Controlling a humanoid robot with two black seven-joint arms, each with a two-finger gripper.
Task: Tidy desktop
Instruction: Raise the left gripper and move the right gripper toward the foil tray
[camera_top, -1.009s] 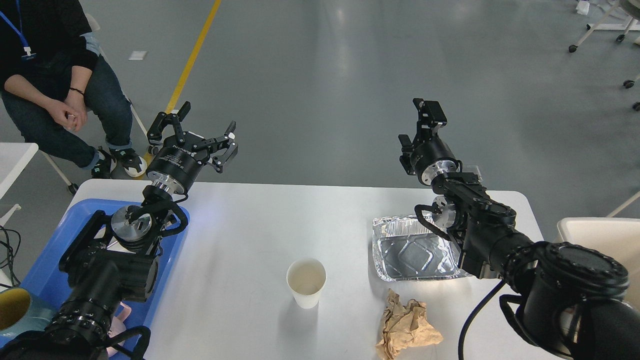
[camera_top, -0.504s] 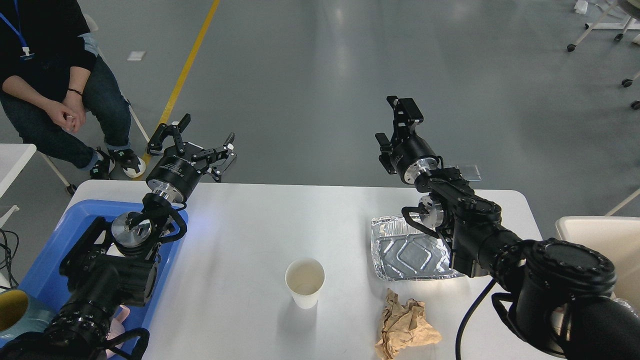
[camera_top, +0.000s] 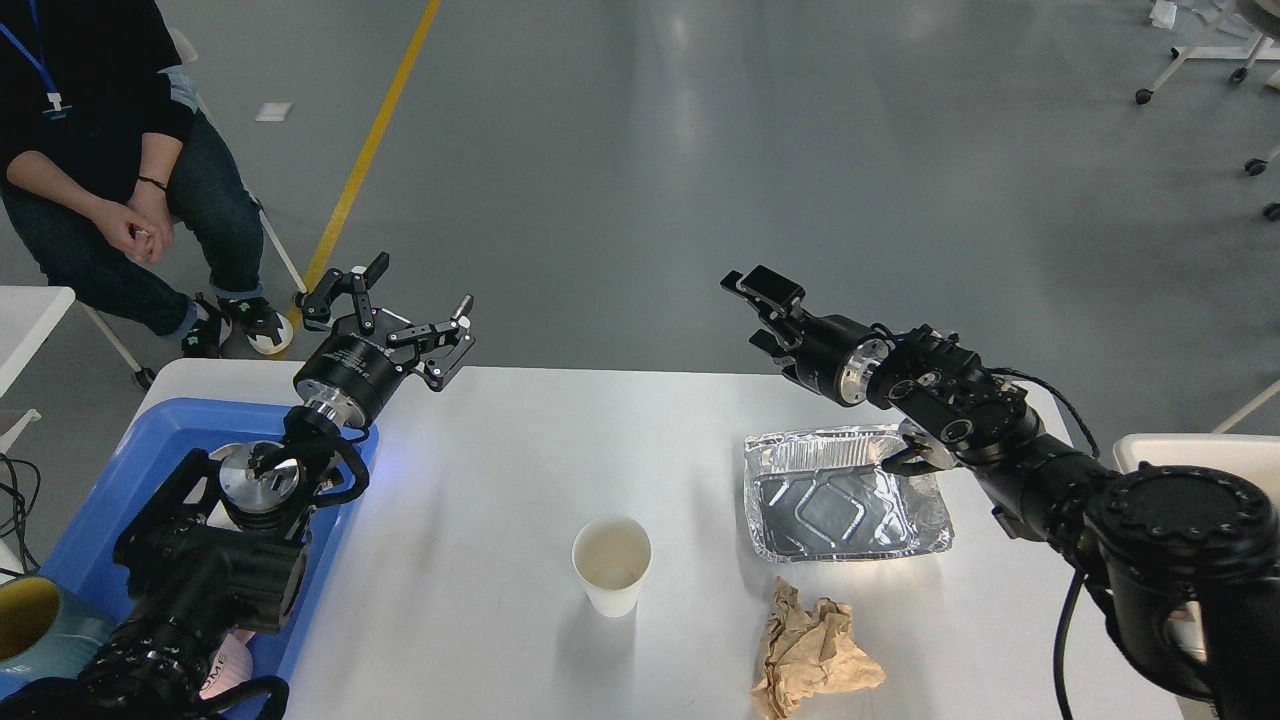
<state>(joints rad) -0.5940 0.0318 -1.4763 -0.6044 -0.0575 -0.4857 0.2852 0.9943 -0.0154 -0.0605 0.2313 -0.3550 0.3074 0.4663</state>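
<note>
The white desktop (camera_top: 500, 450) holds an empty paper cup (camera_top: 611, 565) near the middle front. An empty foil tray (camera_top: 840, 495) lies to its right, and a crumpled brown paper (camera_top: 810, 650) sits at the front edge. My left gripper (camera_top: 405, 305) hovers open and empty over the far left edge of the desktop, above the blue tray's corner. My right gripper (camera_top: 762, 292) points left above the far edge, beyond the foil tray. It is seen side-on, but its two open fingers can be told apart. Neither gripper touches anything.
A blue tray (camera_top: 140, 450) lies on the left under my left arm, with a teal and yellow object (camera_top: 30, 620) at its front. A cream bin (camera_top: 1170, 455) stands past the table's right edge. A person (camera_top: 100, 150) sits at the far left.
My right gripper has swung from pointing upward to pointing left and dropped lower, and the right arm has uncovered the foil tray's right side. My left gripper has sunk slightly.
</note>
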